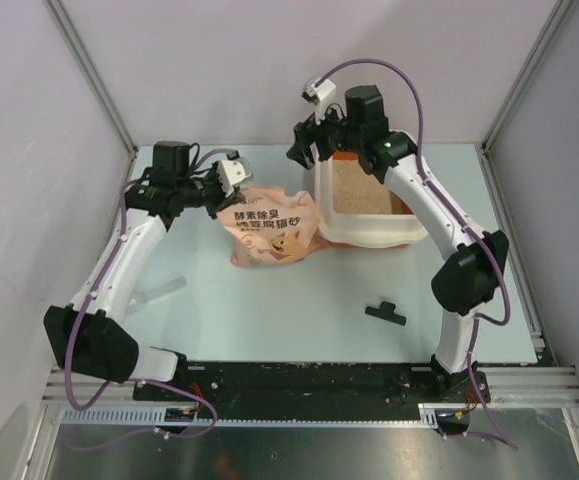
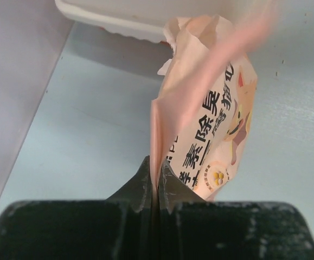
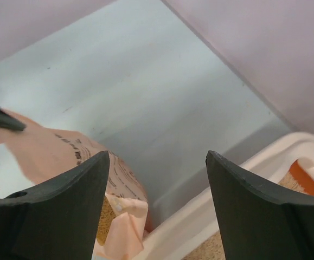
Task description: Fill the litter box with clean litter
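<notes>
The litter box (image 1: 409, 232) stands at the back right with tan litter (image 1: 359, 185) inside; its rim shows in the right wrist view (image 3: 243, 173) and the left wrist view (image 2: 113, 19). The pink-peach litter bag (image 1: 274, 228) is held up by my left gripper left of the box, its open mouth (image 3: 119, 216) showing tan granules beside the rim. My left gripper (image 2: 155, 165) is shut on the bag's edge (image 2: 200, 130); it also shows in the top view (image 1: 231, 180). My right gripper (image 3: 157, 157) is open and empty above the box's far left corner (image 1: 304, 150).
A small black clip (image 1: 385, 313) lies on the table in front of the box. A pale strip (image 1: 164, 290) lies near the left arm. Purple-grey walls stand close at the left, back and right.
</notes>
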Controlling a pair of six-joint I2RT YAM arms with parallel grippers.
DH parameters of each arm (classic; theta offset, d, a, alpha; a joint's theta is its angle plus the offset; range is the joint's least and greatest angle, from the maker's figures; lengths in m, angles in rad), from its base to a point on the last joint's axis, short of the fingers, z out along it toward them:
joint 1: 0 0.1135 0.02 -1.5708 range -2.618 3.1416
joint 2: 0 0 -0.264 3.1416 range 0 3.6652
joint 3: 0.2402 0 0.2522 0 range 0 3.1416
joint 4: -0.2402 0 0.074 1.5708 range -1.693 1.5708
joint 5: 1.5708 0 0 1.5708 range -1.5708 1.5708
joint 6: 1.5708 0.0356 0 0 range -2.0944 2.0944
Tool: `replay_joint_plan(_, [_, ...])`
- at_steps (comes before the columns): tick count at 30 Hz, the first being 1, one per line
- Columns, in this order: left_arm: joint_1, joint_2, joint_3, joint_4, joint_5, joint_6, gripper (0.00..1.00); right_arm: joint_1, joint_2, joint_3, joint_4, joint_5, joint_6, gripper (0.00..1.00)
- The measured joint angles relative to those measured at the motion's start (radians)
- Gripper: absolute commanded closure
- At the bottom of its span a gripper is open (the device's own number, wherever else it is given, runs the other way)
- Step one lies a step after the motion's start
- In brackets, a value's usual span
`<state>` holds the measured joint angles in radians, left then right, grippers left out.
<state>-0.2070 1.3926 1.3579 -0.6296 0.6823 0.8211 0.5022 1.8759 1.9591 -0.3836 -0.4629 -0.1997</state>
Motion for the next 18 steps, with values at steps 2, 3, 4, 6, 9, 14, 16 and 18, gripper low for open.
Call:
replay_joint_plan(2, [0.01,-0.026,-0.012,-0.015,-0.014,-0.014,1.0,0.012,0.051,0.074,-0.068,0.037,0.019,0.21])
replay_joint_plan(3, [0.015,-0.04,-0.019,-0.019,-0.027,-0.021,1.0,0.019,0.082,0.11,-0.093,0.047,0.027,0.21])
replay_joint_plan(4, [0.021,-0.053,-0.026,-0.025,-0.038,-0.028,1.0,0.027,0.117,0.156,-0.134,0.058,0.038,0.21])
replay_joint_plan(6, [0.032,-0.084,-0.047,-0.03,-0.065,-0.037,1.0,0.035,0.189,0.243,-0.219,0.063,0.059,0.2])
replay_joint_plan(9, [0.039,-0.123,-0.076,-0.032,-0.094,-0.047,1.0,0.048,0.276,0.336,-0.323,0.055,0.081,0.2])
replay_joint_plan(14, [0.04,-0.156,-0.104,-0.031,-0.094,-0.073,1.0,0.06,0.32,0.37,-0.458,0.033,0.077,0.19])
replay_joint_plan(16, [0.04,-0.156,-0.104,-0.029,-0.093,-0.087,1.0,0.066,0.32,0.374,-0.498,0.034,0.063,0.19])
replay_joint_plan(18, [0.04,-0.156,-0.105,-0.028,-0.093,-0.098,1.0,0.077,0.32,0.377,-0.535,0.036,0.052,0.19])
